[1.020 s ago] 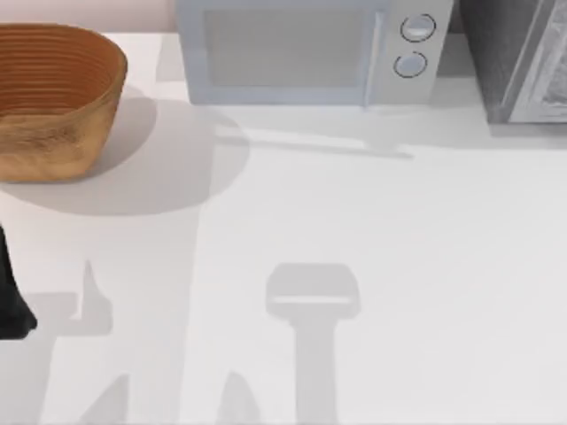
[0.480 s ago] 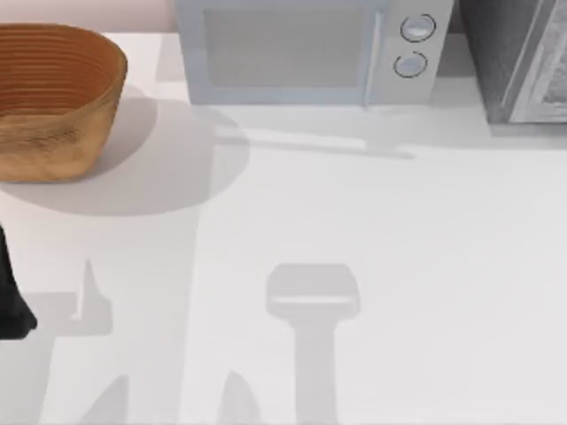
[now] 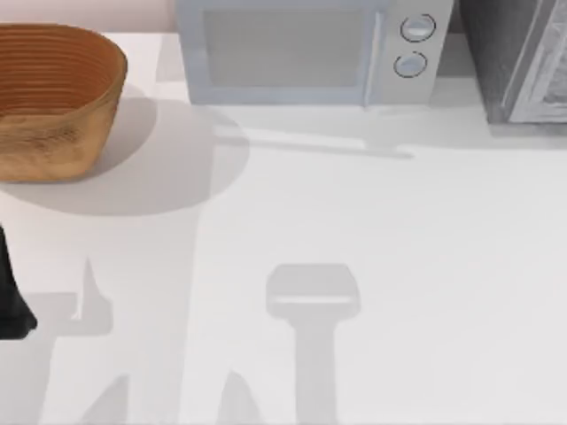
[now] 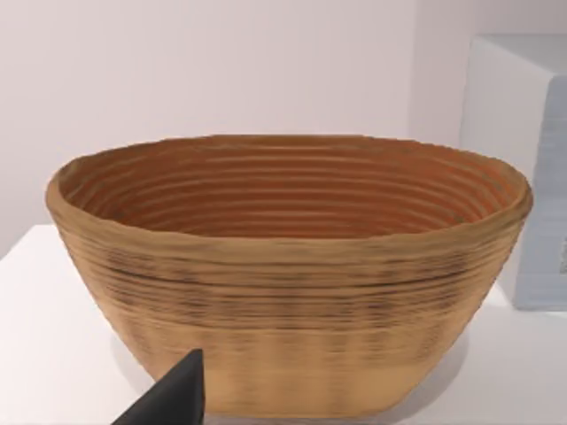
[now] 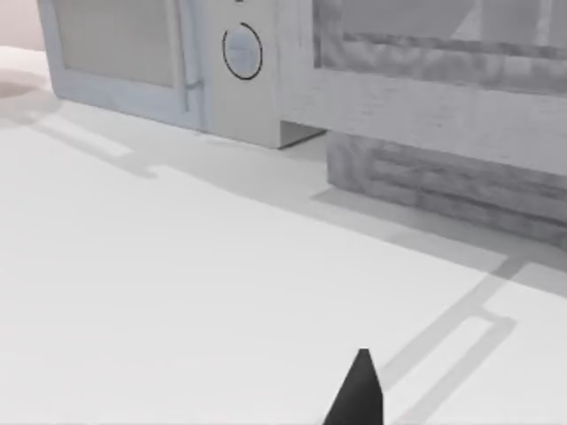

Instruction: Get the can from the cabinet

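Observation:
The grey wood-grain cabinet (image 3: 523, 62) stands at the table's back right corner, and the right wrist view looks at its front (image 5: 443, 97) from low over the table. The can is hidden. A dark part of my left arm (image 3: 11, 301) shows at the table's left edge. A black tip of my left gripper (image 4: 173, 398) shows low in the left wrist view, close in front of the wicker basket. A black tip of my right gripper (image 5: 359, 390) hangs over bare table, well short of the cabinet.
A woven wicker basket (image 3: 53, 97) (image 4: 292, 266) sits at the back left, nothing visible inside. A pale blue microwave (image 3: 306, 49) (image 5: 159, 53) with two round knobs stands at the back middle, just left of the cabinet. The white table (image 3: 354, 221) spreads in front.

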Tool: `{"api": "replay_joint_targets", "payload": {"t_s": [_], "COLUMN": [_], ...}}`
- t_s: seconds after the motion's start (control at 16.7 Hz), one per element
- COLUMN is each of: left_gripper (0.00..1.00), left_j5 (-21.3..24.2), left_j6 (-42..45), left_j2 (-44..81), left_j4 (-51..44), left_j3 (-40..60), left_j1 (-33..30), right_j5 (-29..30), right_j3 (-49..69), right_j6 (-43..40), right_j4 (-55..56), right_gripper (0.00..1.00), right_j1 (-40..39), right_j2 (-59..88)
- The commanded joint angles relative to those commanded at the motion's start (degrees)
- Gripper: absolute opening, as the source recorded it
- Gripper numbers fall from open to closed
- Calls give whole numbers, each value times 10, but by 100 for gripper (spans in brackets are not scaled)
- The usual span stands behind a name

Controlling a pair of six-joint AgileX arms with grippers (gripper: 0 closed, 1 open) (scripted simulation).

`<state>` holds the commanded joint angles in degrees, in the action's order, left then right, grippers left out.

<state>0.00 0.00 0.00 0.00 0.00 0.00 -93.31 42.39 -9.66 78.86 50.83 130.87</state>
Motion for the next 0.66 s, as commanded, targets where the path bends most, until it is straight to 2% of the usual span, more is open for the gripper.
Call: {"api": "replay_joint_targets", "payload": {"t_s": [0.3, 0.66], "left_gripper": [100, 100], "left_j5": [0, 0], "left_j6": [0, 0], "left_j2": [0, 0], "left_j4": [0, 0], "left_j3": [0, 0], "left_j1": [0, 0], "right_j5": [0, 0], "right_j3": [0, 0], "right_j6": [0, 0], "right_j4": [0, 0], "right_gripper": [98, 100], "right_j1": [0, 0], "right_j2": [0, 0]}}
